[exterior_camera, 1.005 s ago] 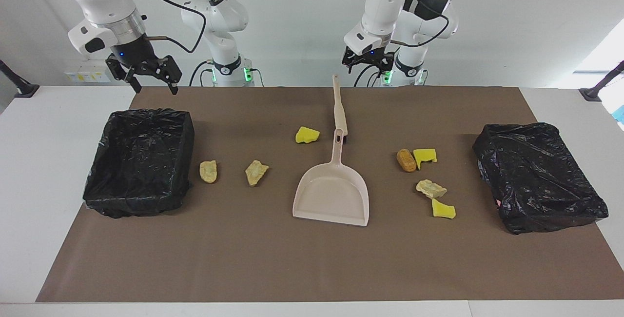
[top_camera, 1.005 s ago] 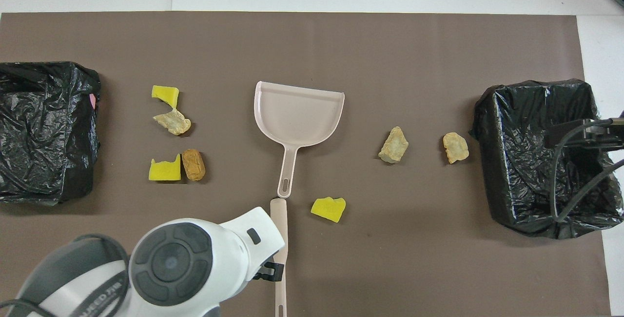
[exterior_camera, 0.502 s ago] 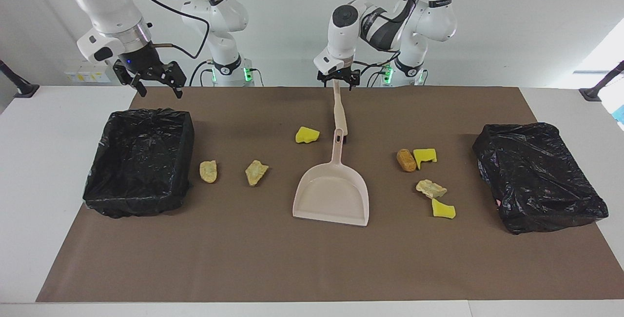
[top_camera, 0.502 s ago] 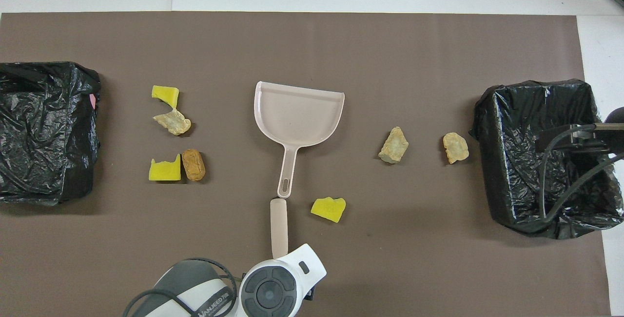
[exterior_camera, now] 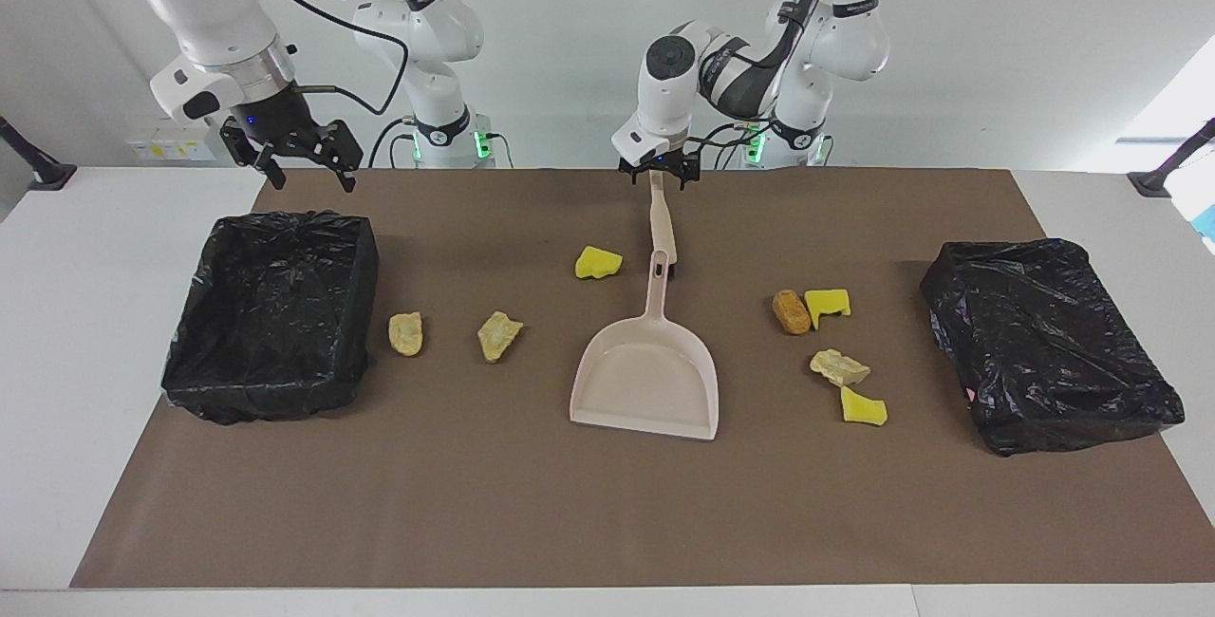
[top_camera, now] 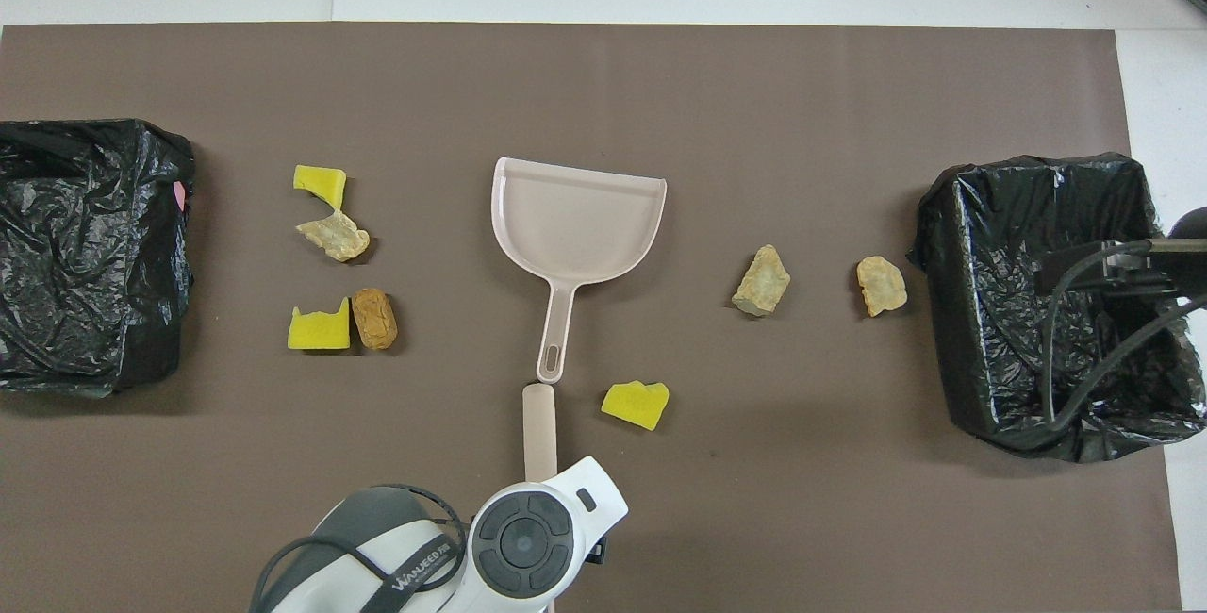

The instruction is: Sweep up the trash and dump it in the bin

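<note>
The trash lies scattered on the brown mat: a yellow sponge piece [exterior_camera: 598, 262] beside the brush, two tan chunks [exterior_camera: 498, 336] [exterior_camera: 405, 333] toward the right arm's end, and several yellow, tan and brown scraps [exterior_camera: 828, 306] [top_camera: 325, 240] toward the left arm's end. A beige dustpan [exterior_camera: 645, 380] [top_camera: 577, 222] lies mid-table, with the beige brush [exterior_camera: 662, 223] [top_camera: 539, 424] in line with its handle, nearer the robots. My left gripper [exterior_camera: 660, 175] stands open, low astride the brush's end. My right gripper [exterior_camera: 296, 159] hangs open over the bin [exterior_camera: 271, 308] [top_camera: 1047, 292].
A second black-bagged bin [exterior_camera: 1049, 342] [top_camera: 85, 255] sits at the left arm's end of the table. The mat [exterior_camera: 532, 513] runs bare from the dustpan's mouth to the table edge farthest from the robots. The left arm's wrist [top_camera: 523, 538] hides the brush's near end from above.
The left arm swung from its own end toward the middle and came down, bringing its open gripper around the brush's end. The right gripper shifted slightly. Trash, dustpan and brush lie unmoved.
</note>
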Robot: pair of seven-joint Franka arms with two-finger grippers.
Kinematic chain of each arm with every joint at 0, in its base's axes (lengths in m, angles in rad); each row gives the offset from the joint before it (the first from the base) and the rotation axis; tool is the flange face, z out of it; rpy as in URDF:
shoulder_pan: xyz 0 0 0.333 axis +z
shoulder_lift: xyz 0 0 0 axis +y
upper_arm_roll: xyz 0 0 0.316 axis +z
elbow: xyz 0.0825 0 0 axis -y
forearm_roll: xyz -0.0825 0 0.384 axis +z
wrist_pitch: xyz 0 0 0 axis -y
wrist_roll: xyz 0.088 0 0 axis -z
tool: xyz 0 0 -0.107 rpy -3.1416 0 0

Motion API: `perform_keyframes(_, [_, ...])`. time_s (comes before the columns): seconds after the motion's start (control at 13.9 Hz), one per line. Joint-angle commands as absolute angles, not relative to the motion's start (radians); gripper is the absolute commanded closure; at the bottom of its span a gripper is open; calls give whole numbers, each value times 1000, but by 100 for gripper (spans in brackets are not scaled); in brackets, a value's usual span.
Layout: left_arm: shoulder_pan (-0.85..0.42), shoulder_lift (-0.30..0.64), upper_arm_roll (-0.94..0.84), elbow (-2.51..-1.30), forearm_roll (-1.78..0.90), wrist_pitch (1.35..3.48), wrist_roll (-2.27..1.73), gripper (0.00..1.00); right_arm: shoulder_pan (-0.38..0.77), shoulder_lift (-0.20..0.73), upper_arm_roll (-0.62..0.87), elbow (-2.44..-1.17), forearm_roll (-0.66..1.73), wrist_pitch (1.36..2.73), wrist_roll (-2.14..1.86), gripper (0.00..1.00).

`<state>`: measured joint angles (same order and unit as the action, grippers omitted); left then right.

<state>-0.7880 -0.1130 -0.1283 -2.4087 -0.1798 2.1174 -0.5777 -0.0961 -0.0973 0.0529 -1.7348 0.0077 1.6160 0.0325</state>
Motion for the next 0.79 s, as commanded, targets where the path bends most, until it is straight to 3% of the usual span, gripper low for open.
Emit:
perform_keyframes(0.0, [-795, -124, -123, -2442, -190, 2146, -600, 0, -95, -126, 54, -1775, -8, 1631, 8, 0])
perform_keyframes(0.29, [-795, -121, -123, -2453, -192, 2172, -600, 3, -95, -126, 55, -1775, -8, 1631, 8, 0])
perform_keyframes(0.36, [-795, -120, -123, -2451, -193, 2172, -603, 29, -95, -126, 55, -1775, -8, 1631, 8, 0])
perform_keyframes(0.5, [-795, -120, -123, -2448, -196, 2166, -614, 66, -95, -126, 55, -1775, -8, 1629, 8, 0])
perform_keyframes(0.57, [-795, -118, -123, -2445, -196, 2158, -615, 94, -95, -126, 55, -1775, -8, 1631, 8, 0])
perform_keyframes(0.65, [-796, -118, -123, -2439, -196, 2157, -630, 100, -95, -126, 55, -1775, -8, 1628, 8, 0])
perform_keyframes(0.72, [-798, -117, -123, -2438, -196, 2158, -623, 100, -95, -126, 55, -1775, -8, 1629, 8, 0])
